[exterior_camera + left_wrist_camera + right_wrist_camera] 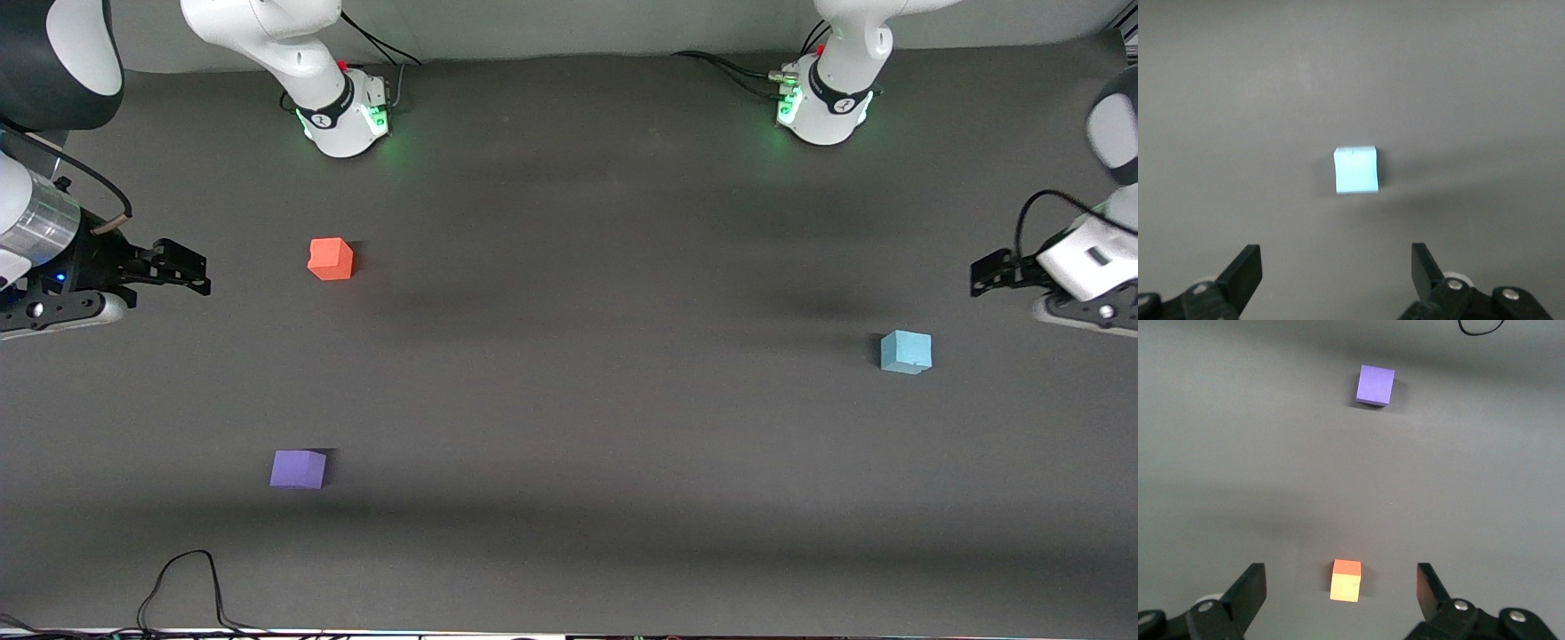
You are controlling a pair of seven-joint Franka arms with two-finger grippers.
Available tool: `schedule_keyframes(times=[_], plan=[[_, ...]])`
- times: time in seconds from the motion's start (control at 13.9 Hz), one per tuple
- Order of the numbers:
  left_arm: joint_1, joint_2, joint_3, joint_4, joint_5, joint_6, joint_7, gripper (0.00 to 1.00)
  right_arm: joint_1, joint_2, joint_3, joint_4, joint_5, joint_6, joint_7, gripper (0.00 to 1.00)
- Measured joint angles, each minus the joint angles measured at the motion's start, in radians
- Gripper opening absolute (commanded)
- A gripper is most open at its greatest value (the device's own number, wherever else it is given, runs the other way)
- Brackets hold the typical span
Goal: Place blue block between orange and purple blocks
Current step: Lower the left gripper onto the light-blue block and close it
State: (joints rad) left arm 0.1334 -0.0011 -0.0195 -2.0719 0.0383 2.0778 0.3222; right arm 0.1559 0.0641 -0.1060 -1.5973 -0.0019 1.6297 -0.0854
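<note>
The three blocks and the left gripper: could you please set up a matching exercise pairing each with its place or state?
Things:
1. blue block
2. orange block
3. purple block
4. left gripper

Places or states:
A. nearest the front camera, toward the right arm's end
B. open and empty, up in the air
C. alone toward the left arm's end
D. toward the right arm's end, farther from the front camera than the purple block

Pairs: 1-C, 2-D, 3-A, 4-B
</note>
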Motion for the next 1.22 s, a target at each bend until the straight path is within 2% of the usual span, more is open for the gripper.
schedule_keyframes(times=[0.22, 0.43, 0.79, 1.0, 1.22], plan=[[-0.003, 0.075, 0.0, -0.095, 0.0, 0.189, 0.002, 1.0, 0.0, -0.002, 0.0, 0.0, 0.0, 0.0, 0.0, 1.0], [-0.004, 0.186, 0.0, -0.101, 0.001, 0.311, 0.013, 1.0, 0.0, -0.008, 0.0, 0.0, 0.0, 0.0, 0.0, 1.0], [-0.005, 0.306, 0.0, -0.11, 0.002, 0.461, 0.017, 1.0, 0.0, -0.009, 0.0, -0.001, 0.0, 0.0, 0.0, 1.0], [-0.004, 0.337, 0.001, -0.152, 0.004, 0.548, 0.018, 1.0, 0.0, -0.009, 0.0, -0.002, 0.0, 0.002, 0.0, 1.0], [-0.004, 0.351, 0.002, -0.171, 0.004, 0.567, 0.018, 1.0, 0.0, -0.009, -0.001, -0.002, 0.0, 0.007, 0.0, 1.0]])
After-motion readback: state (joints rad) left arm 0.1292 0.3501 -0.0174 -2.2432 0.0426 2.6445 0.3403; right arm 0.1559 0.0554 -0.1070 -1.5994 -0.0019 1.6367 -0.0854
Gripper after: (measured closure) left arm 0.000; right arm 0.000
